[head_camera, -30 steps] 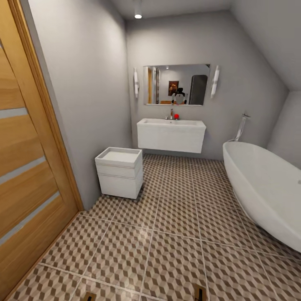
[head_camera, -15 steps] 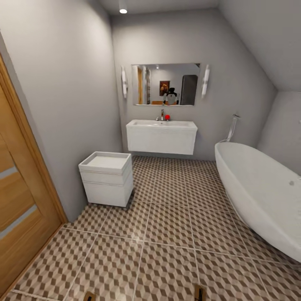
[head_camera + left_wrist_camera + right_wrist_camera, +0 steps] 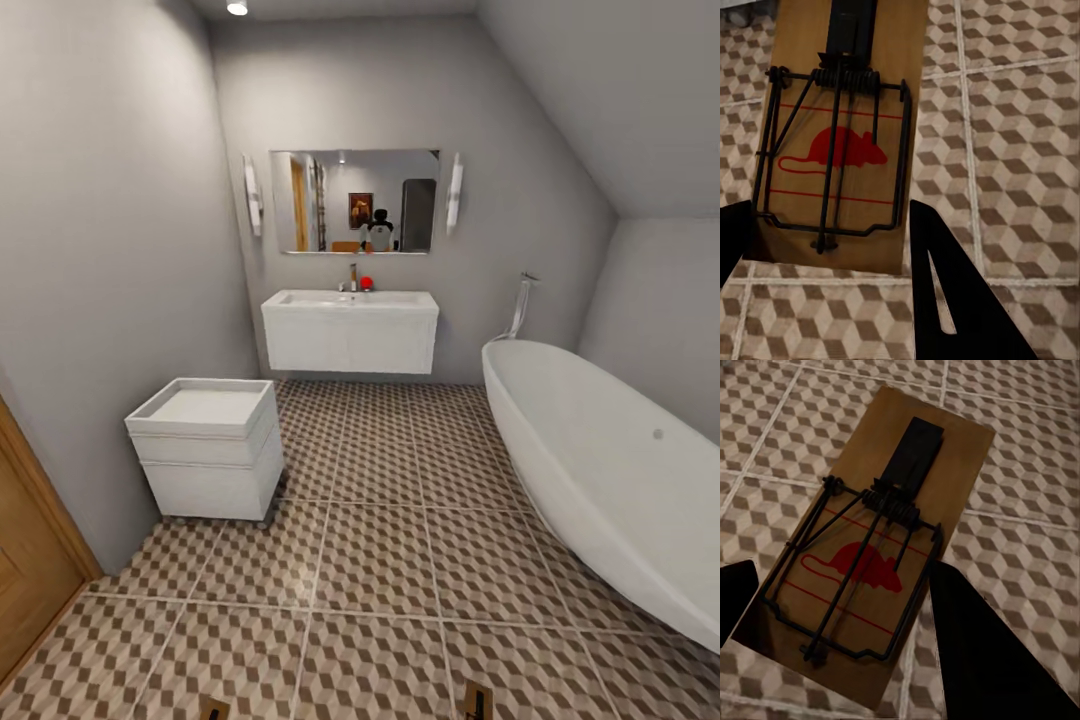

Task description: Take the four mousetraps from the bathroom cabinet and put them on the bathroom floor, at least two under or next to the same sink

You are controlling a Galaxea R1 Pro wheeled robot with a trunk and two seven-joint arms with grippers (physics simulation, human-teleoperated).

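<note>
At the far wall, centre of the head view, the sink (image 3: 350, 300) hangs over the bathroom floor (image 3: 380, 560), a small white drawer unit (image 3: 207, 445) at left and the bathtub (image 3: 600, 470) at right crowding the way. Each end effector grips a mousetrap: left end effector (image 3: 825, 240) holds one mousetrap (image 3: 840, 150), right end effector (image 3: 840, 615) another mousetrap (image 3: 877, 547). Compared with a second ago the camera's swung and the wooden door has nearly slid out lower left.
</note>
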